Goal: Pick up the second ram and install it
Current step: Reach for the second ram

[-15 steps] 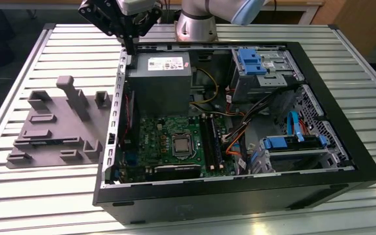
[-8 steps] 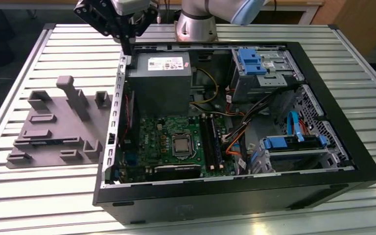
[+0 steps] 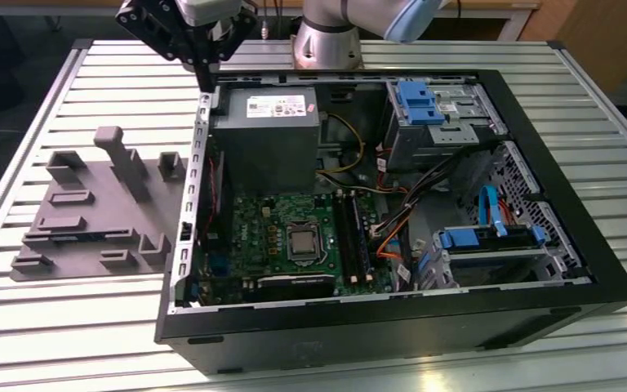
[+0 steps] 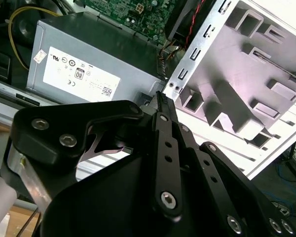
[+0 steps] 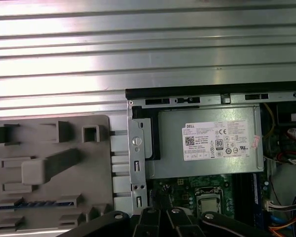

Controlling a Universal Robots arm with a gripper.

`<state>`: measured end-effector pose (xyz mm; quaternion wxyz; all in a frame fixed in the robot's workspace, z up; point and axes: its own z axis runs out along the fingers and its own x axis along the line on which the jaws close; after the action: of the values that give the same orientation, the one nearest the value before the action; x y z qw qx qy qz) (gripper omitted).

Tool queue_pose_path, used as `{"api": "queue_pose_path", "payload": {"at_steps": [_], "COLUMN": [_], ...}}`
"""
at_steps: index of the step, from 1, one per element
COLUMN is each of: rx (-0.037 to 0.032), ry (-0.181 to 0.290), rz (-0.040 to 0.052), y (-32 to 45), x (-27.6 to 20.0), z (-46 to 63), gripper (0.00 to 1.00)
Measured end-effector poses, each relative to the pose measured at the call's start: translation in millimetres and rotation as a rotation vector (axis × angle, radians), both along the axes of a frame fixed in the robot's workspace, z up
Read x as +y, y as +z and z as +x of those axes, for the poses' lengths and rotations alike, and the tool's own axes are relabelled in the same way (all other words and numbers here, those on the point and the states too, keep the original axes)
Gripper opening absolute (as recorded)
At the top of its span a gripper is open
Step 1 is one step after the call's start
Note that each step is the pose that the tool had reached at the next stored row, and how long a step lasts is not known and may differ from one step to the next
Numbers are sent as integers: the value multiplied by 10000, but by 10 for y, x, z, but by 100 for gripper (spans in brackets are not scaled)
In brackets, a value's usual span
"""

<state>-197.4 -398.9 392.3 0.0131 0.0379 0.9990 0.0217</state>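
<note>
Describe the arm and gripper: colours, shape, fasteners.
The arm is a silver-grey tube with a light blue joint cap. The gripper is matte black: flat linkage bars pinned with silver screws, tapering to a narrow tip.

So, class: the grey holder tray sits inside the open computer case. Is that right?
Not quite. The grey holder tray sits outside the open computer case, on the slatted table at the exterior view's left. The exterior view shows this.
</note>
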Motion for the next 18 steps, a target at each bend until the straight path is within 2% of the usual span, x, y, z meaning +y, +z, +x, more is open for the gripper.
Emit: {"api": "queue_pose_path", "payload": {"at_steps": [18], "rx": [0], "ry": [0], "rz": [0], "y": [-1], "x": [0], "z": [-178], "gripper": [11]}}
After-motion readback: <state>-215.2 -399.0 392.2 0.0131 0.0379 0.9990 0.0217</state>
